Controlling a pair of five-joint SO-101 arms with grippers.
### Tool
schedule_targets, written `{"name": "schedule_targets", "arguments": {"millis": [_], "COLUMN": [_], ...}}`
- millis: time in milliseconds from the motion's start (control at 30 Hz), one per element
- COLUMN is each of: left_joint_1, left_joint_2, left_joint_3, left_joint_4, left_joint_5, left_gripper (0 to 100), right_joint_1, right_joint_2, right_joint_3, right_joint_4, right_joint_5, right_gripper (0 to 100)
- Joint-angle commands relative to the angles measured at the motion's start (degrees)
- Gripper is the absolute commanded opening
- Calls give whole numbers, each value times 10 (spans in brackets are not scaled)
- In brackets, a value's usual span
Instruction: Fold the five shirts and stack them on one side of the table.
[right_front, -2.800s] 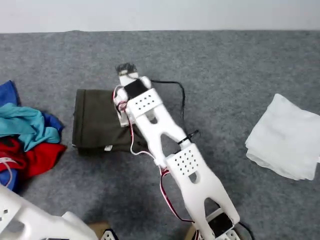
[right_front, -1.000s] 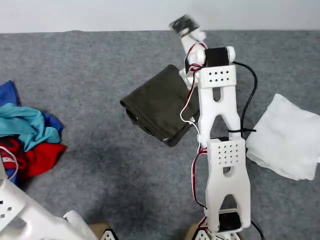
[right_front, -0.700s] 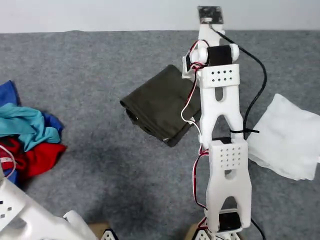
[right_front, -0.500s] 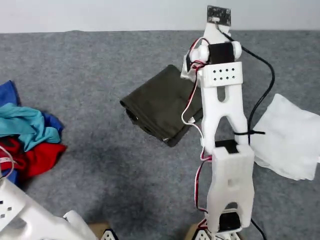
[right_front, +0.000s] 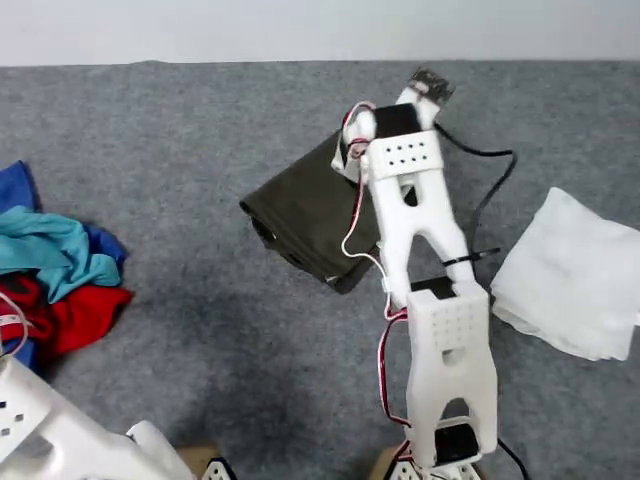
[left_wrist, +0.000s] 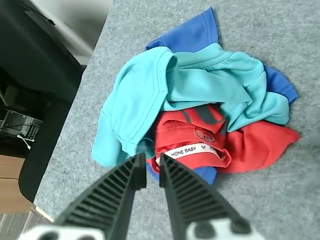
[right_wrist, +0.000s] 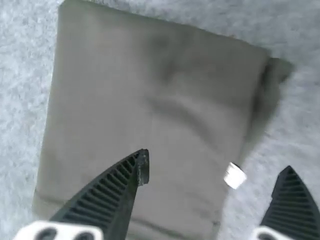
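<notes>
**Olive shirt folded, awaiting transfer to stack**

I am holding my right gripper spread wide and empty directly above the olive shirt, which is lying folded flat. The white shirt is lying well to its right and the pile well to its left. My left gripper, narrowed to a slit and empty, is hovering over that pile.

Judgement: I should be pinching through every layer at a folded edge, or the fold will be opening in transit.

The right wrist view is supplying jaw spread and creases. The high view is supplying the route to the white shirt.
</notes>
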Motion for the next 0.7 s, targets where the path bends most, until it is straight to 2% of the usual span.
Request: {"name": "schedule_targets", "arguments": {"millis": [0,233,467,533,667], "left_joint_1": [4,4,4,4,4], "left_joint_2": [-4,-3,-3,-3,-3], "left_joint_3": [-2,-1,-1,-1,-1], "left_joint_4": [-11,-11,-11,-11,-11], "left_joint_5": [-8,-8,-8,-8,-8], "left_gripper": [61,61,61,61,61], "right_joint_1": [-15,-25,-24,-24,-21], "right_joint_2": [18,107,159,161,161], "right_joint_3": [-3,-3,-18,-26,-30], "right_joint_4": [-54,-117,-106,-94,-73], "right_joint_5": [-8,-28,-28,-25,5], "right_gripper": [384,384,380,328,112]}}
